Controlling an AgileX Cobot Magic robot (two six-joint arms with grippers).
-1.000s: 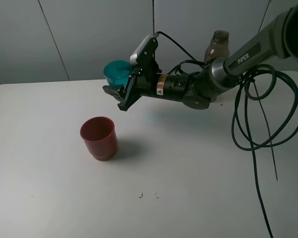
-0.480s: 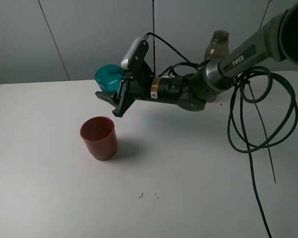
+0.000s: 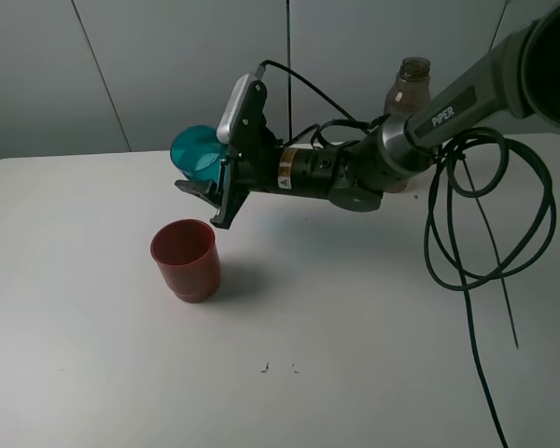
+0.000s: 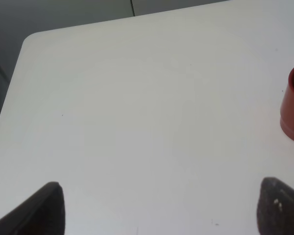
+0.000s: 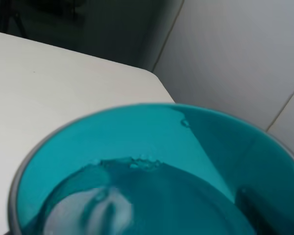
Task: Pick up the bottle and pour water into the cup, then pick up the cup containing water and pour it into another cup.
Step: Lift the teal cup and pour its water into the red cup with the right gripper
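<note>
One wide white table (image 3: 93,355) carries everything. Over it reaches the right arm (image 3: 467,93), grey and black, with the word "PiPER" in white letters on its side; a small yellow sticker sits on the wrist part, but its writing is too small to read. A black cable (image 3: 448,271) hangs in loops beside the arm. Behind the arm stands the bottle (image 3: 409,84), brownish, upright, without cap, at the far edge of the table. The red cup (image 3: 185,257) stands upright on the table, nearer to the front, with nothing touching it.

The teal cup (image 3: 194,154) is in the air, higher than the red cup and a little behind it, tilted with its mouth turned to the side. The right gripper (image 3: 215,187) pinches it at the wall. The right wrist view shows water with small bubbles inside the cup.

The left gripper (image 4: 164,210) holds nothing; its two dark fingertips (image 4: 49,210) are spread wide over the bare table.
</note>
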